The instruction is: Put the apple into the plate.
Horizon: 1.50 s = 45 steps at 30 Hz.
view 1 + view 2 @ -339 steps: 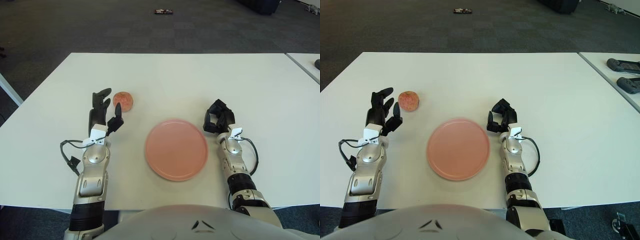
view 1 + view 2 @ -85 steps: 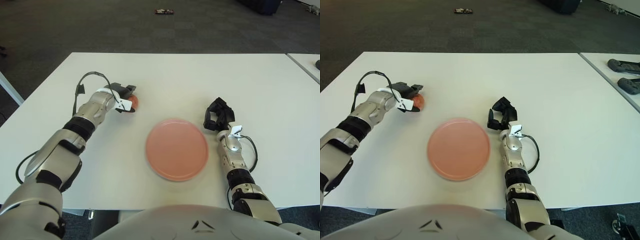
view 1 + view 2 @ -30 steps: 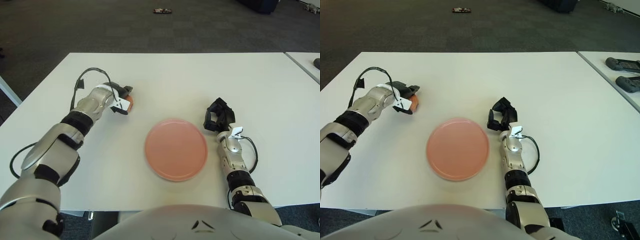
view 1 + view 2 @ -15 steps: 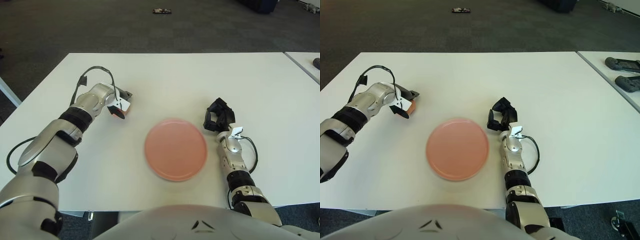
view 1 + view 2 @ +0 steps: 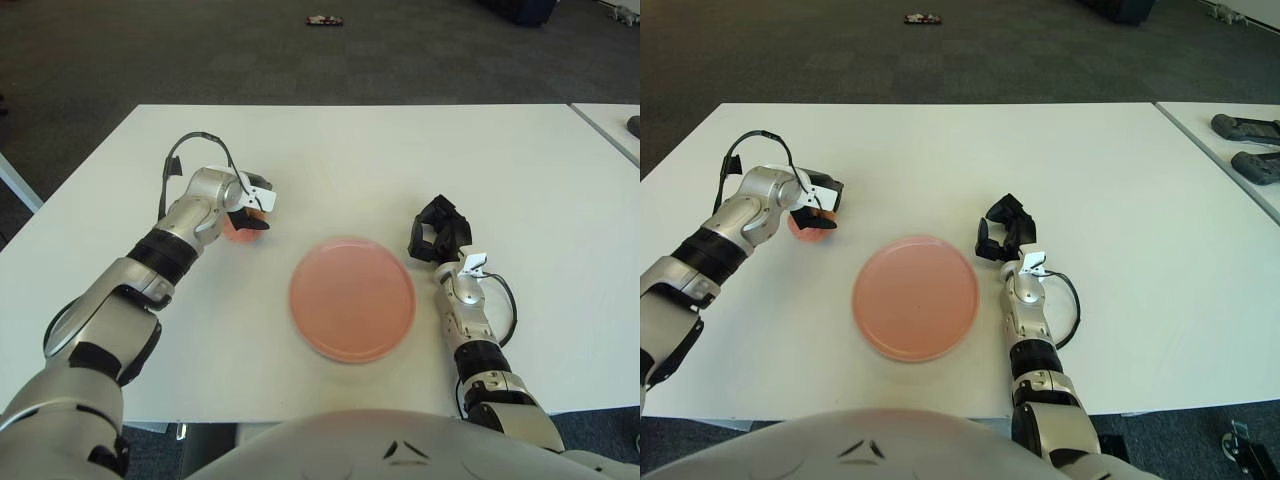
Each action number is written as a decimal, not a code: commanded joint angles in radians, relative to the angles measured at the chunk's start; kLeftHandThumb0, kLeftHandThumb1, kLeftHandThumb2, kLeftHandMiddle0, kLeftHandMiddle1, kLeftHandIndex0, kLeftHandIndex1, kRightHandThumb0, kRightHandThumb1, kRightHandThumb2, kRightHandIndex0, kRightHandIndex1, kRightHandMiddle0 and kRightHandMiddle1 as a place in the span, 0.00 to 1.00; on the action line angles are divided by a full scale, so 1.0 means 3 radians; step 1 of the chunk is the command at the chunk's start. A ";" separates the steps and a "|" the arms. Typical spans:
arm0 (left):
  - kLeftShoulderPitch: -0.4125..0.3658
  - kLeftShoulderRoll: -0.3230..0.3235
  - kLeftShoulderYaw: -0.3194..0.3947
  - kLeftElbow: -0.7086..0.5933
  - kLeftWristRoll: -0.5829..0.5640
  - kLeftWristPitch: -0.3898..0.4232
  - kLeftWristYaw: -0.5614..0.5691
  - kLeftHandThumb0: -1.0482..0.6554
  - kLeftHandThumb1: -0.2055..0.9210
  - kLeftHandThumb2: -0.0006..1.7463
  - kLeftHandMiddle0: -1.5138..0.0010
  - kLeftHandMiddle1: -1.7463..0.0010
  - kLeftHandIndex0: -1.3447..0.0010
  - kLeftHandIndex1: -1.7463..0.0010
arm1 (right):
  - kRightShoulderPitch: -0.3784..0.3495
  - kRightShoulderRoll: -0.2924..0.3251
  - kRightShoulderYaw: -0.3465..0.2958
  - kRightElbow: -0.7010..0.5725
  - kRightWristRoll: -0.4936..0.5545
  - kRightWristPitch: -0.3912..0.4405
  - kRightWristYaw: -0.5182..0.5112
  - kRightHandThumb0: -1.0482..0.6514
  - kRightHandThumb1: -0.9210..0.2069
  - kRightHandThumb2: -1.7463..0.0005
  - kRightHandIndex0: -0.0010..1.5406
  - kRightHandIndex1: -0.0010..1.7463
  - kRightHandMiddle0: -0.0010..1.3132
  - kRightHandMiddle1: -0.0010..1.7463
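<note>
A reddish apple (image 5: 237, 229) shows at the left of the white table (image 5: 350, 160), mostly covered from above by my left hand (image 5: 247, 206), whose dark fingers curl over it. Whether the apple touches the table I cannot tell. The round pink plate (image 5: 352, 298) lies empty in the middle near the front edge, roughly a hand's width right of the apple. My right hand (image 5: 437, 231) shows just off the plate's right rim, fingers curled and holding nothing.
A second white table (image 5: 1240, 150) stands at the right, carrying two dark controllers (image 5: 1245, 130). A small dark object (image 5: 326, 21) lies on the carpet beyond the table's far edge. My left arm's cable (image 5: 190, 150) loops above the wrist.
My left hand has turned at the wrist and shifted a little farther away and to the right, with the apple now under its fingers. The right hand and the plate have not moved.
</note>
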<state>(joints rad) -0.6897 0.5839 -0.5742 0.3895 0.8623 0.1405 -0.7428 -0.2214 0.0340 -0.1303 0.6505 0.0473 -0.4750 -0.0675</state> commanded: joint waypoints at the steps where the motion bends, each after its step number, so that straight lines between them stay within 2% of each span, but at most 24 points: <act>1: 0.0054 0.0095 0.0007 0.0134 0.0003 -0.0090 0.0046 0.39 0.63 0.59 0.77 0.11 0.63 0.03 | 0.0129 0.0014 -0.0023 0.0121 0.0038 0.0200 -0.0006 0.32 0.61 0.19 0.79 1.00 0.51 1.00; 2: 0.0111 0.0031 -0.0045 0.0435 0.0000 -0.0208 0.0248 0.38 0.65 0.57 0.77 0.08 0.64 0.03 | 0.0130 0.0015 -0.0023 0.0120 0.0035 0.0198 -0.0012 0.32 0.61 0.19 0.79 1.00 0.51 1.00; 3: 0.0152 -0.0020 -0.0081 0.0657 -0.0004 -0.0295 0.0397 0.38 0.69 0.52 0.62 0.05 0.64 0.06 | 0.0130 0.0016 -0.0023 0.0120 0.0032 0.0197 -0.0017 0.32 0.60 0.19 0.79 1.00 0.51 1.00; 4: 0.0139 -0.0031 -0.0092 0.0743 -0.0011 -0.0336 0.0411 0.38 0.72 0.49 0.51 0.03 0.64 0.07 | 0.0131 0.0018 -0.0023 0.0119 0.0028 0.0197 -0.0025 0.32 0.60 0.20 0.79 1.00 0.51 1.00; 5: 0.0117 -0.0034 -0.0096 0.0788 -0.0016 -0.0364 0.0406 0.37 0.69 0.52 0.44 0.02 0.63 0.06 | 0.0131 0.0019 -0.0024 0.0118 0.0026 0.0197 -0.0030 0.32 0.60 0.20 0.79 1.00 0.51 1.00; 6: 0.0076 -0.0016 -0.0099 0.0777 -0.0017 -0.0385 0.0354 0.37 0.67 0.53 0.41 0.02 0.63 0.06 | 0.0132 0.0020 -0.0024 0.0117 0.0024 0.0198 -0.0036 0.32 0.60 0.20 0.79 1.00 0.51 1.00; 7: 0.0046 -0.0009 -0.0104 0.0784 -0.0019 -0.0406 0.0328 0.27 0.74 0.45 0.37 0.01 0.74 0.08 | 0.0132 0.0019 -0.0025 0.0116 0.0024 0.0200 -0.0038 0.32 0.60 0.20 0.79 1.00 0.51 1.00; 10: -0.0077 -0.0013 -0.0155 0.1023 -0.0007 -0.0597 0.0382 0.13 0.90 0.24 0.32 0.00 0.87 0.12 | 0.0134 0.0018 -0.0027 0.0112 0.0024 0.0208 -0.0045 0.32 0.60 0.20 0.79 1.00 0.51 1.00; 13: -0.0159 -0.0009 -0.0203 0.1207 0.0019 -0.0757 0.0472 0.05 0.97 0.16 0.29 0.00 0.78 0.04 | 0.0135 0.0017 -0.0027 0.0111 0.0025 0.0216 -0.0049 0.32 0.60 0.20 0.78 1.00 0.51 1.00; 17: -0.0188 -0.0013 -0.0258 0.1285 0.0079 -0.0803 0.0591 0.01 0.99 0.13 0.27 0.00 0.69 0.01 | 0.0134 0.0014 -0.0031 0.0114 0.0023 0.0222 -0.0061 0.33 0.60 0.20 0.78 1.00 0.50 1.00; 27: -0.0299 -0.0074 -0.0375 0.1626 0.0114 -0.0904 0.0724 0.00 1.00 0.12 0.24 0.00 0.54 0.00 | 0.0133 0.0012 -0.0029 0.0116 0.0027 0.0202 -0.0050 0.33 0.60 0.20 0.78 1.00 0.51 1.00; 29: -0.0331 -0.0091 -0.0414 0.1698 0.0137 -0.0916 0.0722 0.01 1.00 0.11 0.24 0.00 0.47 0.00 | 0.0133 0.0012 -0.0029 0.0117 0.0026 0.0198 -0.0050 0.32 0.60 0.20 0.78 1.00 0.51 1.00; 37: -0.0378 -0.0111 -0.0387 0.1759 0.0041 -0.0853 0.0633 0.01 1.00 0.14 0.22 0.00 0.42 0.00 | 0.0131 0.0005 -0.0018 0.0112 0.0014 0.0213 -0.0047 0.33 0.60 0.20 0.78 1.00 0.50 1.00; 39: -0.0382 -0.0165 -0.0359 0.1858 0.0021 -0.0787 0.0714 0.01 1.00 0.14 0.21 0.00 0.41 0.00 | 0.0130 0.0004 -0.0015 0.0113 0.0011 0.0215 -0.0048 0.33 0.60 0.20 0.78 1.00 0.50 1.00; 45: -0.0406 -0.0180 -0.0416 0.1905 0.0085 -0.0733 0.0736 0.00 1.00 0.16 0.20 0.00 0.31 0.00 | 0.0129 0.0005 -0.0015 0.0105 0.0009 0.0243 -0.0061 0.33 0.59 0.20 0.78 1.00 0.50 1.00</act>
<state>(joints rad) -0.8721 0.5365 -0.6665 0.9119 0.8622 -0.0938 -0.5222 -0.2174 0.0337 -0.1291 0.6489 0.0468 -0.4559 -0.0768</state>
